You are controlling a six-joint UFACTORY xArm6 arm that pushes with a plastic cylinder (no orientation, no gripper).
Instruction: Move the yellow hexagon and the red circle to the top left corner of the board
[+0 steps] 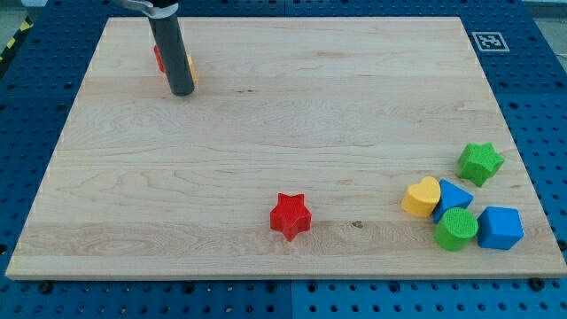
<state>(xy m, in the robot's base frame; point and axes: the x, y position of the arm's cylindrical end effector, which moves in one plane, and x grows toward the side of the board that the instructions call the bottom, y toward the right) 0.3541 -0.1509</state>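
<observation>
My rod comes down from the view's top left and my tip (182, 91) rests on the wooden board (292, 133). Right behind the rod, near the board's top left corner, a red block (159, 58) shows at the rod's left and a yellow block (189, 65) at its right. Both are mostly hidden by the rod, so their shapes cannot be made out. My tip sits just below them, close or touching.
A red star (291, 215) lies at the bottom middle. At the bottom right are a green star (480, 162), a yellow heart (423, 196), a blue block (454, 197), a green cylinder (455, 229) and a blue block (500, 228). A marker tag (488, 41) sits at the top right.
</observation>
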